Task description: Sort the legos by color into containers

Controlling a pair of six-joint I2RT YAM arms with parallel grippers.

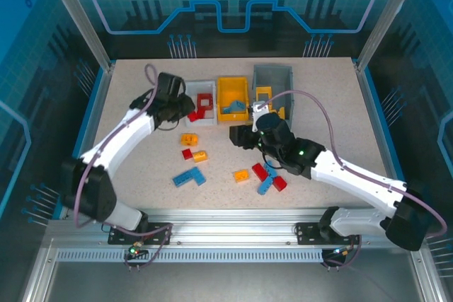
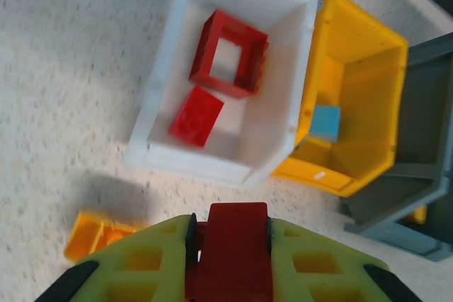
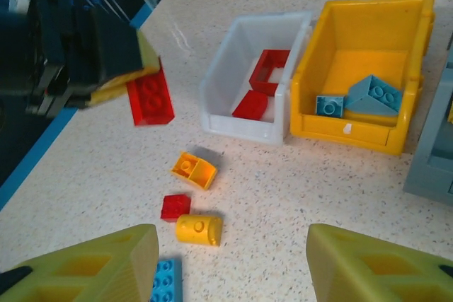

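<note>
Aluminium rail edges speckled tabletop strewn with legos; blue walls.

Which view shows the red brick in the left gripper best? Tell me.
Right wrist: the red brick hangs clear, studded face visible. Left wrist sees its end up close, sides hidden. Top view makes it a tiny red speck.

Speckled table, three bins, scattered legos
</note>
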